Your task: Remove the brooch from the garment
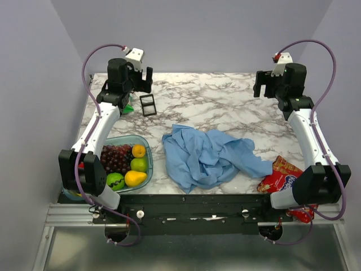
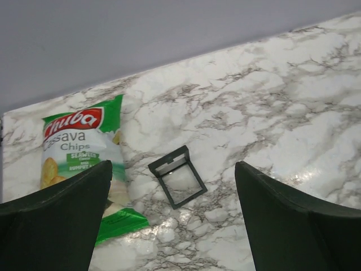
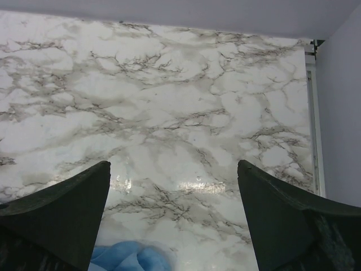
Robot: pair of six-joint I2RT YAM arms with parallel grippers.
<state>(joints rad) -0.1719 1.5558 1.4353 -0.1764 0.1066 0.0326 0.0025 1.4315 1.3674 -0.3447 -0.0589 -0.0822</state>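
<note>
The light blue shirt [image 1: 210, 156] lies crumpled on the marble table [image 1: 225, 101], near the front middle. A corner of it shows at the bottom of the right wrist view [image 3: 127, 258]. No brooch is visible on it. My left gripper [image 1: 145, 79] is open and empty at the far left, above a small black square frame [image 1: 148, 104], which also shows in the left wrist view [image 2: 177, 176]. My right gripper [image 1: 260, 83] is open and empty at the far right, well away from the shirt.
A clear bowl [image 1: 145, 145] of grapes, pear, apple and orange sits front left. A green cassava chips bag [image 2: 84, 155] lies at the far left. A red snack bag [image 1: 279, 176] lies front right, by the shirt's sleeve.
</note>
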